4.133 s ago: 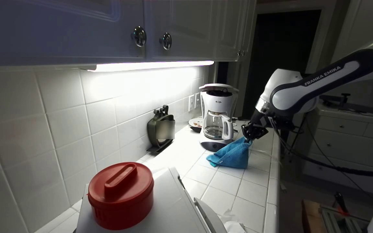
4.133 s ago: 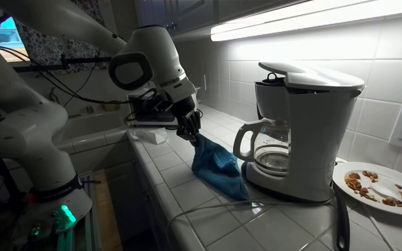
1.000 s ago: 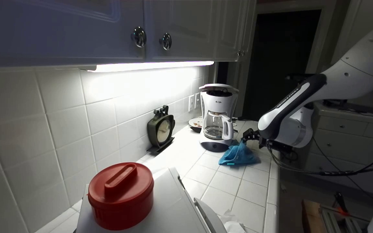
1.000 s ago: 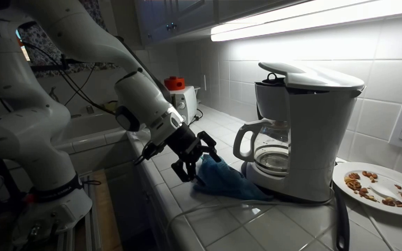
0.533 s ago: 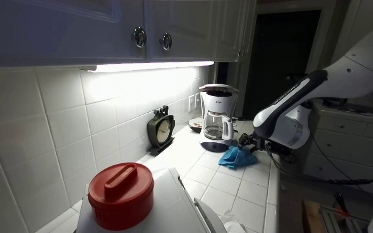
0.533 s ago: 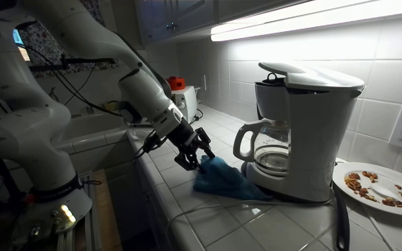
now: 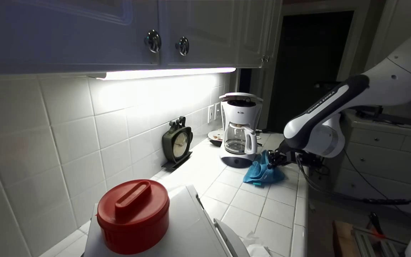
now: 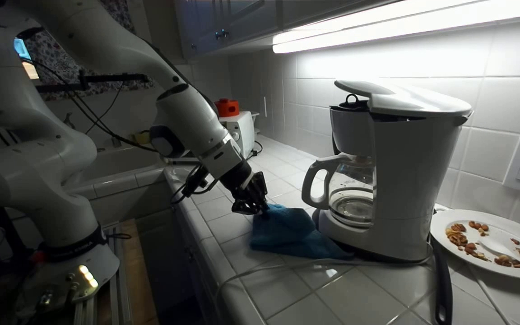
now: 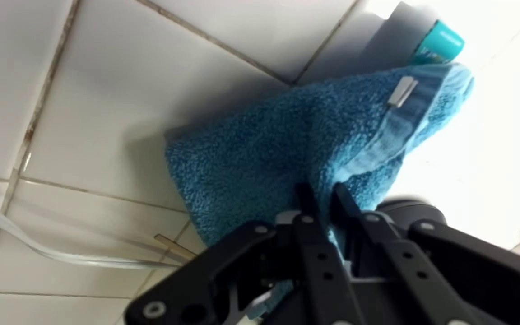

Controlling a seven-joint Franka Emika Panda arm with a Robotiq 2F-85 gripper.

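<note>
A blue cloth [image 9: 242, 167] lies crumpled on the white tiled counter, seen in all views. My gripper [image 9: 321, 188] reaches down onto it, its black fingers drawn close together with a fold of the cloth pinched between them. In an exterior view the gripper [image 8: 263, 212] meets the cloth's raised top [image 8: 294, 232] on the side away from the coffee maker. A small teal object [image 9: 440, 43] pokes out from under the cloth's edge; the rest of it is hidden. The white coffee maker [image 7: 240, 114] with its glass carafe stands right beside the cloth.
A plate [image 8: 508, 225] with nuts and a spoon sits past the coffee maker, near a black handle [image 8: 443, 289]. A pale cord [image 8: 282, 268] crosses the counter. A red container [image 7: 133, 217] rests on a white appliance [image 7: 191, 228]. A green clock stands by the wall.
Several seconds ago the gripper held the cloth's corner up. A second ago its jaws stood spread over the slumped cloth; now they have closed in on a fold, tugging the cloth slightly.
</note>
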